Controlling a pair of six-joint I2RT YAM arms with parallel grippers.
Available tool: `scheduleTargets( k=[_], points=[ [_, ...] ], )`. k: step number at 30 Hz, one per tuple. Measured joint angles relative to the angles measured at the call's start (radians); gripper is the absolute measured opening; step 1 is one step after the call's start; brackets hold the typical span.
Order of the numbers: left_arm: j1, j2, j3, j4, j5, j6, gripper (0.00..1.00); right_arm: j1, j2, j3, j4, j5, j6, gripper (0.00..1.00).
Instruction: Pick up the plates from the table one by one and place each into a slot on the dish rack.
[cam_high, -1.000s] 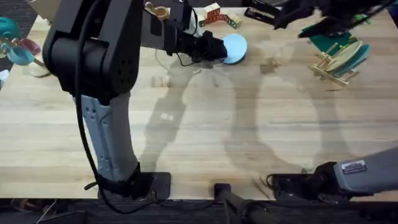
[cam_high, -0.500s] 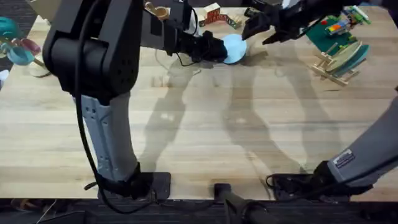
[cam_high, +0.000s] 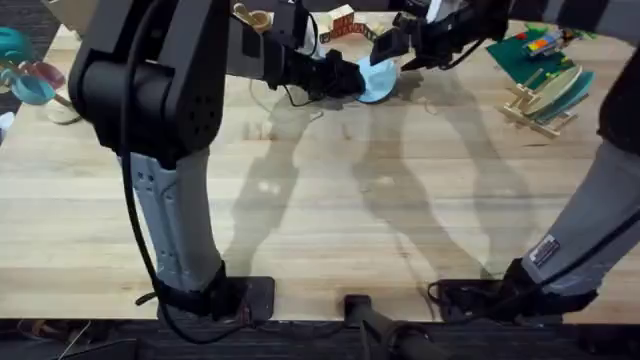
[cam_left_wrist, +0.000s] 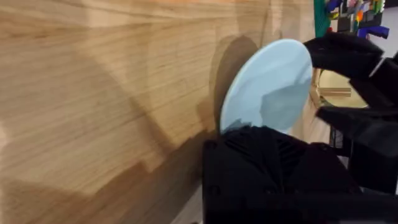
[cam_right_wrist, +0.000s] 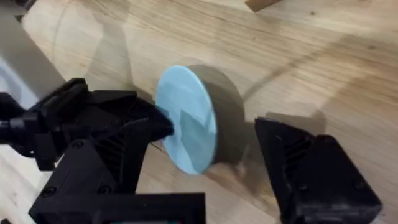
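Light blue plate (cam_high: 378, 80) stood on edge near table (cam_high: 320, 200) far edge, clamped by left gripper (cam_high: 345, 80); right gripper (cam_high: 392, 47), fingers apart, straddled it, apparently for handover.

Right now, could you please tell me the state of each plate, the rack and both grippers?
Light blue plate: lifted on edge, tilted, held at its rim.
Teal plate: standing in a slot of the dish rack.
Dish rack: upright on the table, two plates in it, one cream and one teal.
Left gripper: shut on the light blue plate.
Right gripper: open, fingers either side of the same plate.
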Motion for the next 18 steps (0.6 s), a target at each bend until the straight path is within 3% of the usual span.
scheduleTargets(
  k=[3, 5, 8, 13, 15, 18],
  points=[
    [0.000, 0.000, 0.000, 0.000, 0.000, 0.000, 0.039, 0.017, 0.017, 0.000, 0.003, 0.000, 0.017, 0.981],
    [0.000, 0.000, 0.000, 0.000, 0.000, 0.000, 0.039, 0.026, 0.024, 0.000, 0.004, 0.000, 0.028, 0.904],
    [0.000, 0.000, 0.000, 0.000, 0.000, 0.000, 0.039, 0.033, 0.030, 0.000, 0.004, -0.003, 0.051, 0.614],
    [0.000, 0.000, 0.000, -0.001, 0.001, 0.000, 0.039, 0.030, 0.031, 0.000, 0.004, -0.001, 0.068, 0.343],
    [0.003, 0.000, 0.000, -0.001, 0.005, 0.000, 0.039, 0.021, 0.031, 0.000, 0.007, 0.002, 0.073, 0.097],
    [0.009, 0.000, 0.000, 0.002, 0.011, 0.000, 0.038, 0.011, 0.030, 0.000, 0.007, -0.032, 0.080, 0.039]
  ],
)
